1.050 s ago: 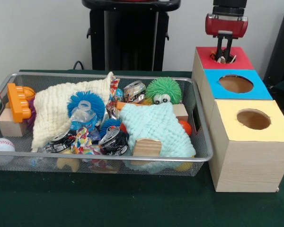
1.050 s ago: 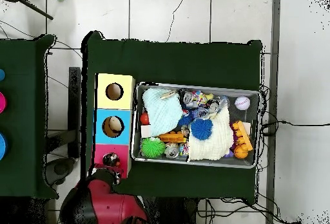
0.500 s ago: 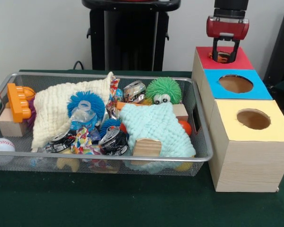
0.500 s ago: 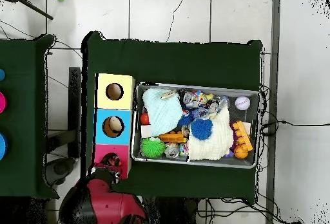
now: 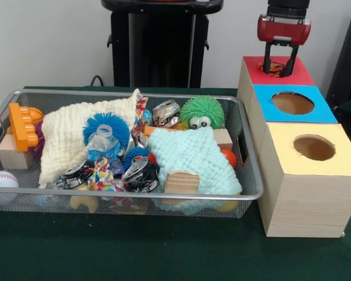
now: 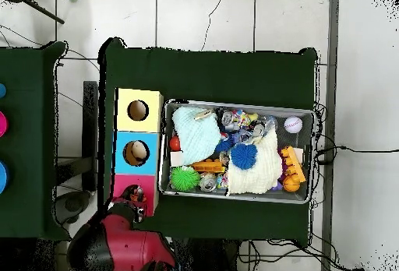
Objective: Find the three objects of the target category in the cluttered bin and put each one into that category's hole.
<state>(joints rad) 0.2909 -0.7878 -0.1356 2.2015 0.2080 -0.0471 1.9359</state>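
Green cloth covers the tabletop; a white wall and a black stand sit behind it.

Largest item: silver wire-mesh bin, packed with clutter. Just beside the bin stands a row of three pale wooden boxes, each with a round hole in a coloured lid: yellow-topped box, then blue-topped box, then red-topped box furthest along the row from the yellow one.

Bin contents, large to small:
- cream knitted cloth
- mint-green knitted cloth, on the side of the bin nearest the boxes
- green spiky ball with googly eyes
- blue fuzzy ball
- orange plastic toothed block
- crushed metal cans
- white baseball, at the bin corner furthest from the boxes

Tool: red-and-black, jaws spread wide, empty, hanging directly above the hole of the red-topped box. Something orange shows in the hole between the jaw tips; I cannot identify it.

Step in hand (judgement): a drop at the red hole looks not yet complete. How many of the three are already in cannot be told.

Next move calls for: getting the orange object down through the red hole, then a search among the cloths and cans for a remaining target. Any such object lies well apart from the tool, in the bin.
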